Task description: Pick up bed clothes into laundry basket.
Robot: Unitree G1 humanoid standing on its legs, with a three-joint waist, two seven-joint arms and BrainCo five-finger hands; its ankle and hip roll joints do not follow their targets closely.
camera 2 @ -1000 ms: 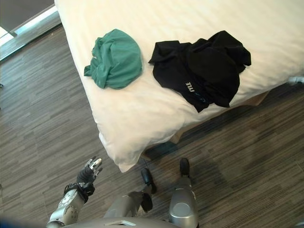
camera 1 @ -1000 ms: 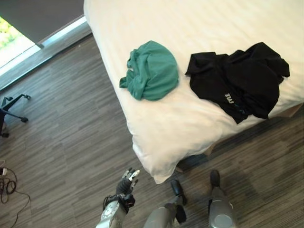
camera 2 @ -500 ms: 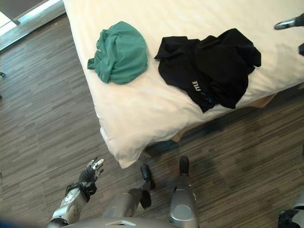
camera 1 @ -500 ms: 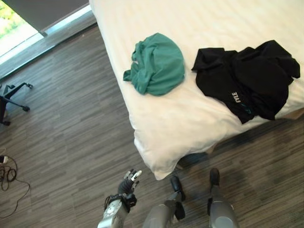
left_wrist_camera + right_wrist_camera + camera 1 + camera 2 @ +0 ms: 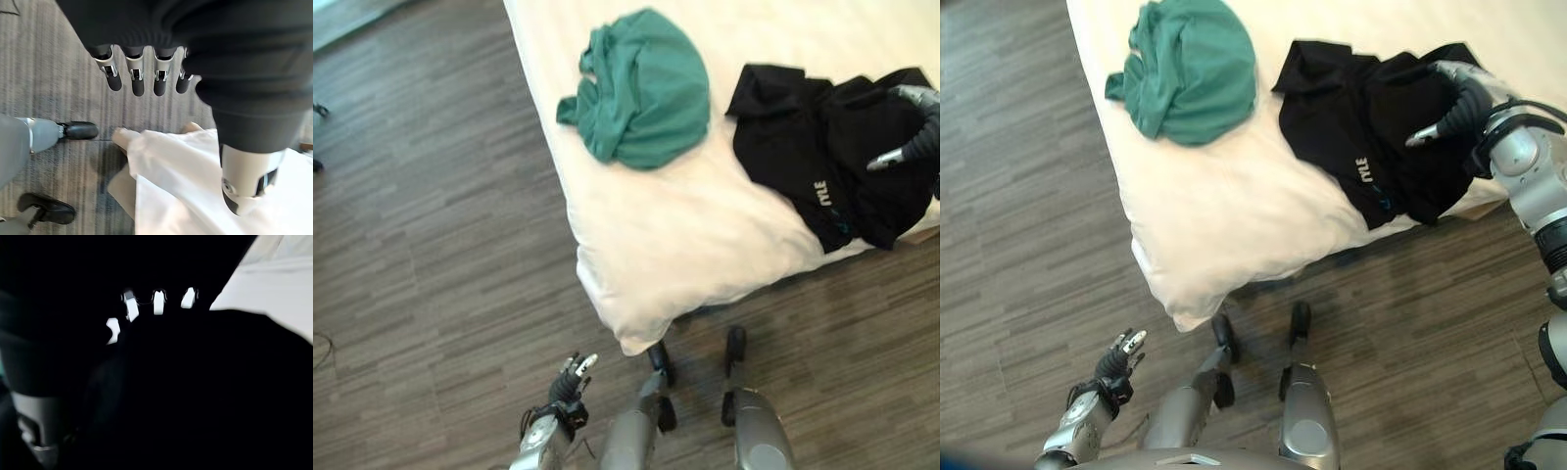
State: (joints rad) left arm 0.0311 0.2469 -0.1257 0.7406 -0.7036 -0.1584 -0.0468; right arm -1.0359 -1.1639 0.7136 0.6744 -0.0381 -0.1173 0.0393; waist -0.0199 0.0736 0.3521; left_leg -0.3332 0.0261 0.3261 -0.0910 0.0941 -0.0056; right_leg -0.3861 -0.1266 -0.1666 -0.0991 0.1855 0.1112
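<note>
The black garment [image 5: 1376,127] lies crumpled on the bed [image 5: 1234,225] near its foot edge, the green garment [image 5: 1190,64] just beside it. Both look soft, light and limp; bunched folds are probably the best hold. The right hand [image 5: 1464,103], fingers loosely spread, rests over the black garment, not gripping. The left hand [image 5: 1116,364] hangs open, empty, below the bed's corner.

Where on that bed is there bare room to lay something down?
Bare sheet lies between the green garment and the black garment, and wider toward the bed's near corner. The far right is crowded: the right hand sits over the black garment.
</note>
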